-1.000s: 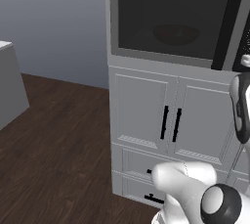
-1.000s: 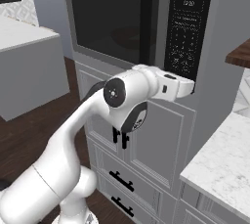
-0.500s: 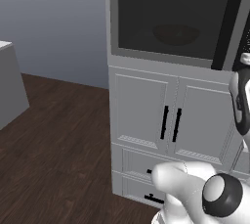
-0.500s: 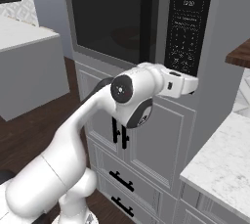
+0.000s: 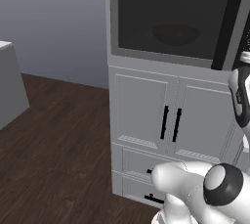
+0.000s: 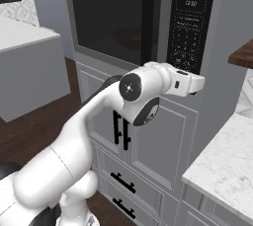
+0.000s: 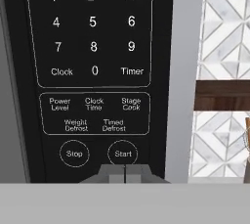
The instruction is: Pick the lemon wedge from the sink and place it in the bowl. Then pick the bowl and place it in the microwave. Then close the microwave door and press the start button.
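Note:
The microwave (image 5: 171,17) is built in above grey cabinets, and its door (image 6: 113,20) is shut. Through the dark window the reddish-brown bowl (image 5: 177,33) shows dimly inside. The lemon wedge is hidden and the sink is out of view. My gripper (image 6: 200,83) is shut on nothing and sits right in front of the dark control strip (image 6: 190,22). In the hand view its closed tips (image 7: 124,173) lie just under the round Start button (image 7: 123,153), with the Stop button (image 7: 74,153) to its left.
Grey cabinet doors with black handles (image 5: 170,123) and drawers (image 6: 123,183) stand below the microwave. A marble counter (image 6: 222,166) lies at the right, beneath a wooden shelf (image 6: 242,55). A grey island (image 6: 24,62) is at the left, over dark wood floor.
My hand has moved a little further toward the control strip, with the gripper staying shut. The microwave door and the bowl have not moved.

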